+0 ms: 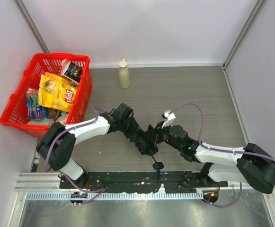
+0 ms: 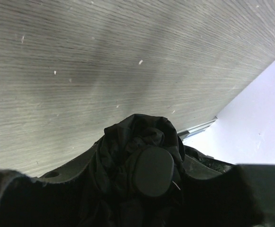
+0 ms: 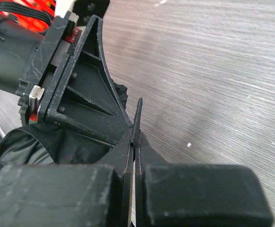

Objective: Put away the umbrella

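R gripper (image 3: pixel 133 142) up close: fingers pressed flat together, no gap; can't tell if any cloth is caught btwn them. Just beside it, on its left, L gripper (image 1: pixel 144 142) is clamped round the umbrella (image 2: pixel 137 142), a crumpled black fabric bundle filling the space btwn its fingers. Both tools meet mid-table (image 1: pixel 189 90), tips near each other, w/ the umbrella bunched btwn them. Thin shaft (image 1: pixel 155 156) sticks out toward the arm bases, ending in the small handle (image 1: pixel 158 165), clear of both grippers. Red basket (image 1: pixel 84 92) w/ packets at far left; bottle (image 1: pixel 123 74) at the back.
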